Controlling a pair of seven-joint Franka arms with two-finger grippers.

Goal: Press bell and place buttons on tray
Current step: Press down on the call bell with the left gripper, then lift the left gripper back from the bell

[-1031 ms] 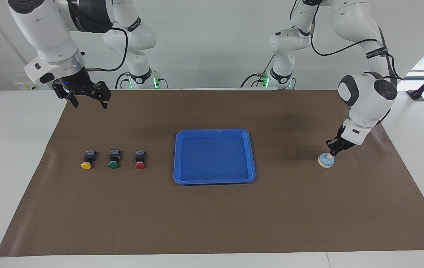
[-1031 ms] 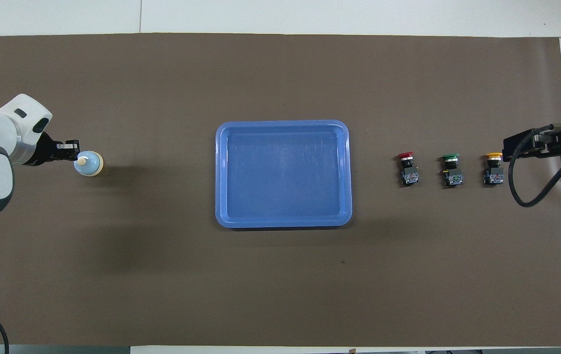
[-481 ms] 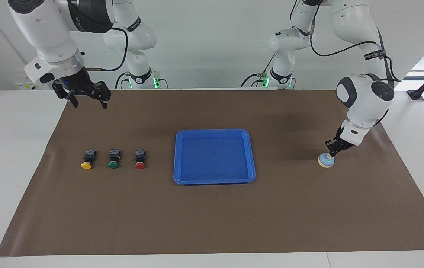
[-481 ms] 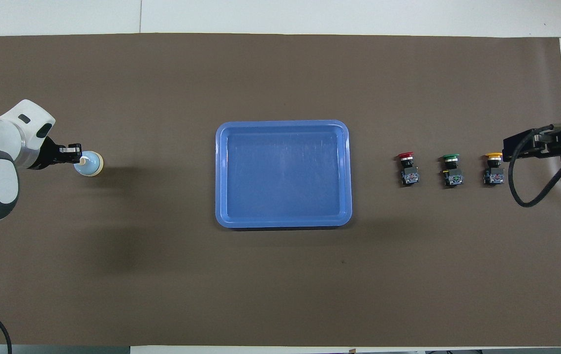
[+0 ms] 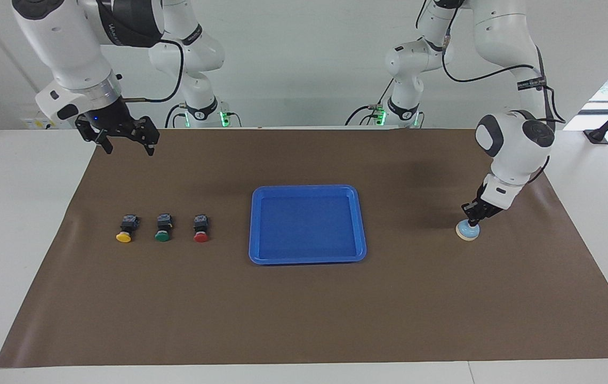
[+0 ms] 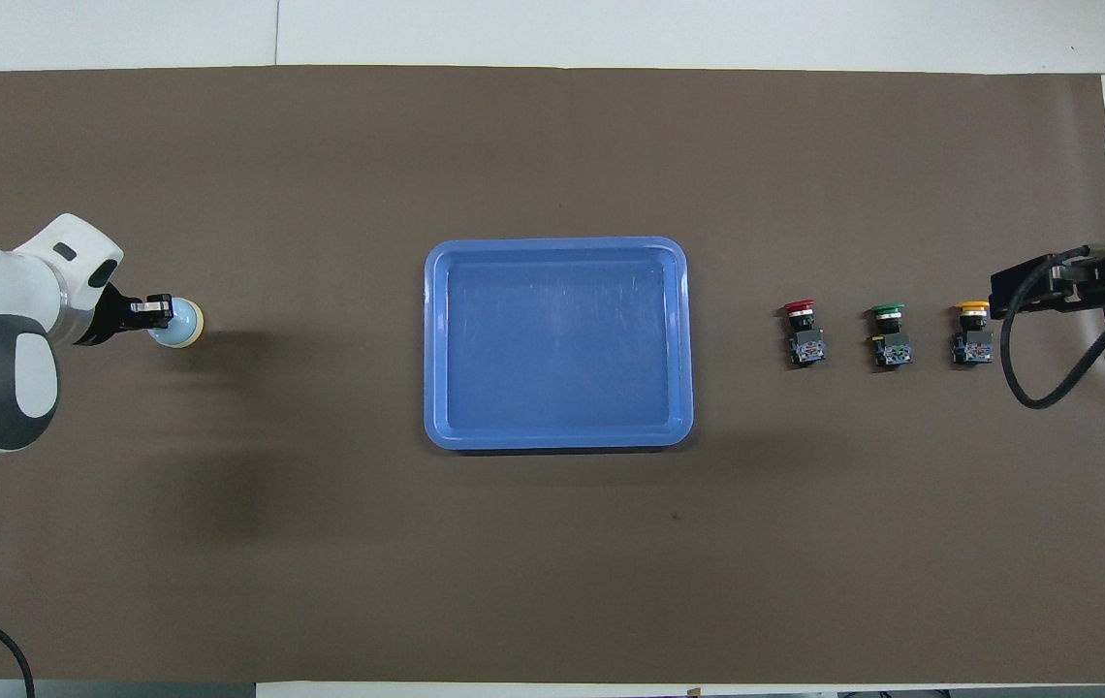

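Pressing down with my left claw (image 5: 473, 220), its fingertips pinched together into one blunt point, I have it squarely on top of the bell (image 5: 467, 231), covering the knob. Pressed together is the sensible shape for this: a single tip pushes a small knob more surely than two spread fingers would. The bell sits on the brown mat (image 5: 304, 309) toward the left arm's end of the table, well apart from everything else. From above, the same claw (image 6: 157, 308) overlaps the bell's (image 6: 179, 324) dome from the arm's side.

The left arm drops steeply from its raised elbow, wrist angled so the claw leans in over the bell.

At mid-table lies the blue tray (image 5: 360, 224), with nothing in it. Toward the right arm's end, the three buttons lie on their sides in a neat row, caps pointing away from the robots: red (image 5: 200, 228) nearest the tray, then green (image 5: 162, 228), then yellow (image 5: 125, 229). Such spacing should, I judge, let a claw take each without nudging its neighbour.

My right claw (image 5: 125, 146), fingers spread wide and holding nothing, waits high over the mat's edge at its own end, wrist pointing down.
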